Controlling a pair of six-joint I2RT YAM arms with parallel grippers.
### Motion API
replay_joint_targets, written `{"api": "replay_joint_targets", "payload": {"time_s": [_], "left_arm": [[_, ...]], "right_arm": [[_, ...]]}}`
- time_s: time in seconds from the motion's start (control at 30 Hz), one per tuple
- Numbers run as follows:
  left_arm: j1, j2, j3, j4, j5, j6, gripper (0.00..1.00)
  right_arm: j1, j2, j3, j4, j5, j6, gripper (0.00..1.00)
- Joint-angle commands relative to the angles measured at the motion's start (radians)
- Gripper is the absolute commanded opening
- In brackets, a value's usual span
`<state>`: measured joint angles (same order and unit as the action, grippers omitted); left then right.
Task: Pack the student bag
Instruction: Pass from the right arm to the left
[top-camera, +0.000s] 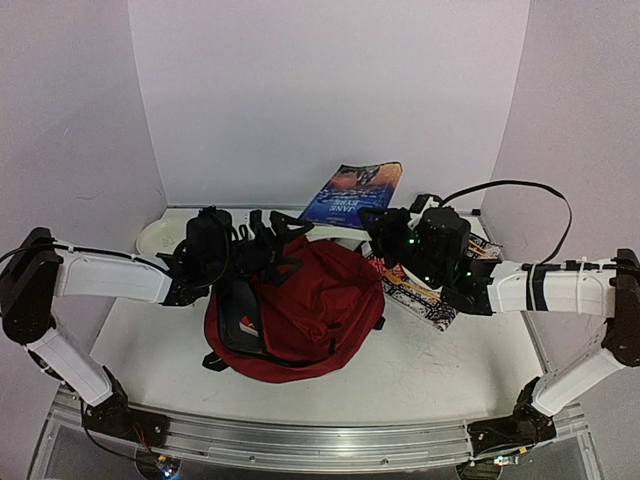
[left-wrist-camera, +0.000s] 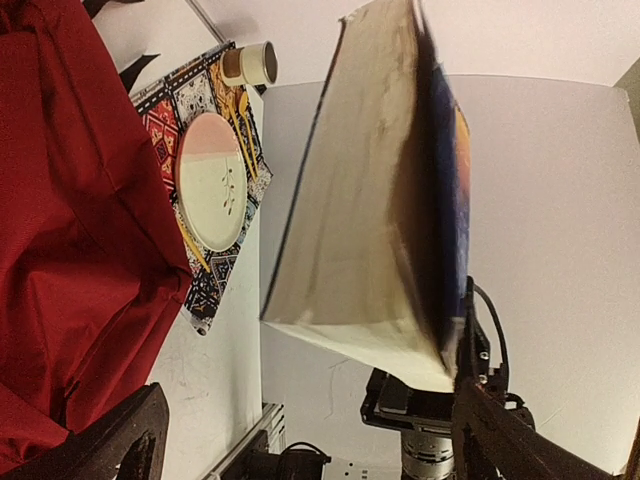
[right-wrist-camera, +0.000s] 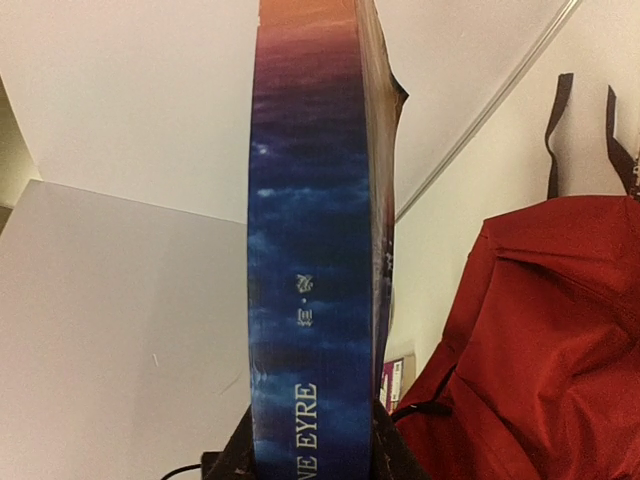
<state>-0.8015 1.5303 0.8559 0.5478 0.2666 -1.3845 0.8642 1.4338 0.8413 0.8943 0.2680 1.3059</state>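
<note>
While the student bag lies slumped at lower centre of the top view, the left gripper hangs spread wide at its upper left edge; farther back, at upper centre, the right gripper pinches a blue Jane Eyre book, spine upright in the right wrist view.

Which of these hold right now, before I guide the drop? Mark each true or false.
1. The right gripper is shut on the book. True.
2. The book is already inside the student bag. False: it is held outside the bag, past its far side.
3. The left gripper is open and holds nothing. True.
4. The white plate lies right of the bag. False: it lies to the bag's left.
</note>
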Motion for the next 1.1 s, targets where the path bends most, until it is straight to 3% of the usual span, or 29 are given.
{"api": "replay_joint_targets", "payload": {"time_s": [0.0, 0.57, 1.07], "left_arm": [[-0.025, 0.049, 0.091, 0.11, 0.005, -0.029, 1.0], [-0.061, 0.129, 0.18, 0.261, 0.018, -0.037, 1.0], [-0.108, 0.135, 0.121, 0.319, -0.063, -0.04, 1.0]], "right_arm": [[-0.002, -0.066, 0.054, 0.33, 0.009, 0.02, 0.0], [-0.003, -0.101, 0.0, 0.344, 0.019, 0.049, 0.0], [-0.004, -0.132, -0.026, 0.337, 0.037, 0.059, 0.0]]}}
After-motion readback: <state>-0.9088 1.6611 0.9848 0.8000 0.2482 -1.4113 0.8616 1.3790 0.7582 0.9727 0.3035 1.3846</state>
